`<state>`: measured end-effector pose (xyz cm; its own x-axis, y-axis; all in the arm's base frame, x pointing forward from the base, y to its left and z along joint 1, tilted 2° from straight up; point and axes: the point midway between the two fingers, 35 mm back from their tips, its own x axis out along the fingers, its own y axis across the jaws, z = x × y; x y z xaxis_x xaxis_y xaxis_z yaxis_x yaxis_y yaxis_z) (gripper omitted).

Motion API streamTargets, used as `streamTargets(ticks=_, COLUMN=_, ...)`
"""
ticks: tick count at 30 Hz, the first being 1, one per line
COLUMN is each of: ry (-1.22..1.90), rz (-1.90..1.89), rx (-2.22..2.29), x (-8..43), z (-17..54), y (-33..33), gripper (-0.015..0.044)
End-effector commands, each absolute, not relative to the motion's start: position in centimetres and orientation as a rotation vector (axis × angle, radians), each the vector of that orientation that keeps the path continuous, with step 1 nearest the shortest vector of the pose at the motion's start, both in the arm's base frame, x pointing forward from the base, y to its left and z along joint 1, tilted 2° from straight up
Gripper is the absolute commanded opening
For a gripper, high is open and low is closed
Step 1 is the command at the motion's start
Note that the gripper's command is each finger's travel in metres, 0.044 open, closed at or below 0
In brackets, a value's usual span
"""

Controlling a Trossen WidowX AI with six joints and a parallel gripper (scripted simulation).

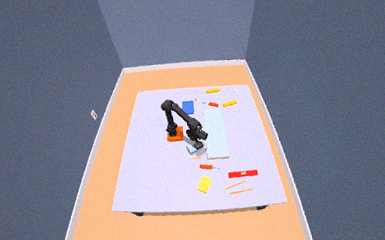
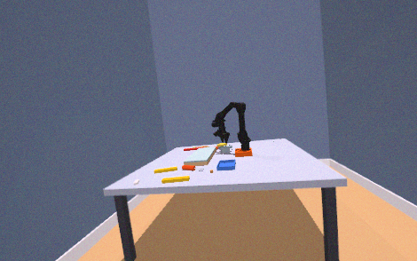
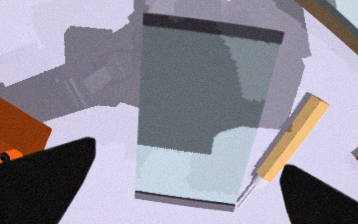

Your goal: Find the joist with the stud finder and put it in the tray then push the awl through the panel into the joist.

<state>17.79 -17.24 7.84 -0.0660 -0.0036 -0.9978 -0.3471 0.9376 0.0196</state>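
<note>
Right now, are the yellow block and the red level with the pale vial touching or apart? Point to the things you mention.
Apart. The top view shows bare tabletop between the yellow block (image 1: pixel 205 184) and the red level (image 1: pixel 250 172).

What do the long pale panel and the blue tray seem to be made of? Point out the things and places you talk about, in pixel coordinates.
The long pale blue-green panel (image 1: pixel 219 134) (image 2: pixel 204 157): perhaps painted board, matte, given its flat colour and tan edge. The shallow blue rectangular tray (image 1: pixel 188 107) (image 2: pixel 226 165): likely plastic, uniformly coloured without metallic glare, though painted metal remains possible.
</note>
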Motion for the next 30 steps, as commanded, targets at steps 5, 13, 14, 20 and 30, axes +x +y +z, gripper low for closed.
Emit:
streamTargets(ticks=5, ry=1.623, rz=0.286, rx=-0.280, x=17.8, z=7.3, y=-17.7, gripper=0.0440)
streamTargets(ticks=13, ry=1.623, rz=0.286, rx=-0.280, x=17.8, z=6.0, y=-17.7, gripper=0.0440)
streamTargets(ticks=14, ry=1.623, rz=0.286, rx=-0.280, x=17.8, z=5.8, y=-17.7, gripper=0.0440)
streamTargets(ticks=20, ry=1.623, rz=0.286, rx=-0.280, x=17.8, z=4.9, y=-17.7, gripper=0.0440)
streamTargets(ticks=30, ry=1.623, rz=0.286, rx=-0.280, x=17.7, z=3.3, y=-17.6, gripper=0.0440)
